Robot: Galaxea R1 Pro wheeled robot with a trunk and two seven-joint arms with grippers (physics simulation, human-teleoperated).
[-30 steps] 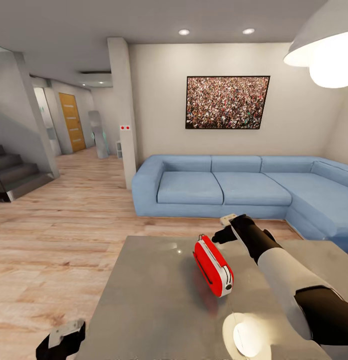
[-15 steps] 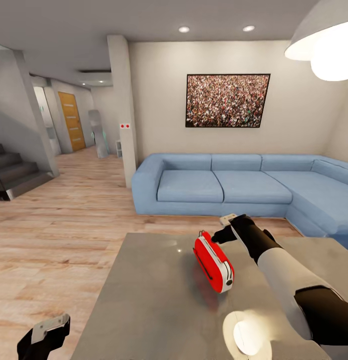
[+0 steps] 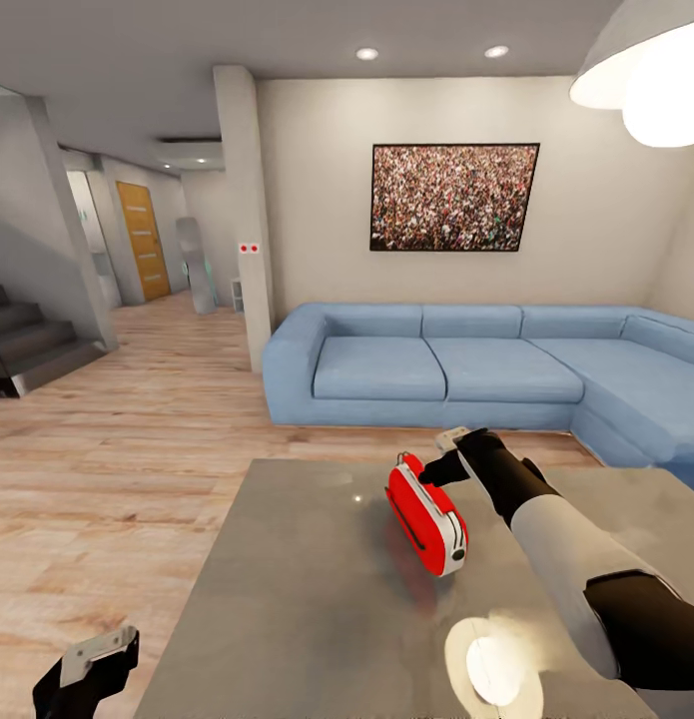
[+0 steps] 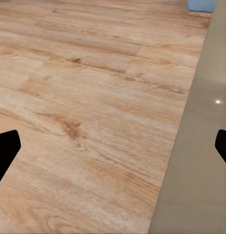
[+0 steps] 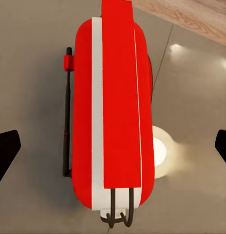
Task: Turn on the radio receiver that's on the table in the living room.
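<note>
Light wood floor (image 3: 137, 439) runs through the living room from my head camera, with the long blue corner sofa (image 3: 466, 374) against the far wall and the framed crowd picture (image 3: 454, 198) above it. A white dome lamp (image 3: 646, 75) hangs at the upper right. Nearer me lies the grey glossy table (image 3: 307, 619), and the radio receiver (image 3: 426, 514) stands on edge on it, toward the far side, right of centre. My right gripper (image 3: 448, 457) sits over the radio, very close to it; I cannot tell from here whether it touches. My left gripper (image 3: 87, 669) hangs low at the near left, off the table's edge, above the floor.

On the left wrist camera I see floorboards (image 4: 84, 107) and the table's edge (image 4: 200, 161), with dark fingertips (image 4: 5, 151) wide apart at both margins.

On the right wrist camera the radio (image 5: 115, 107) lies right below, its thin antenna (image 5: 67, 112) along one side. Fingertips (image 5: 6, 151) stand spread wide, holding nothing.
</note>
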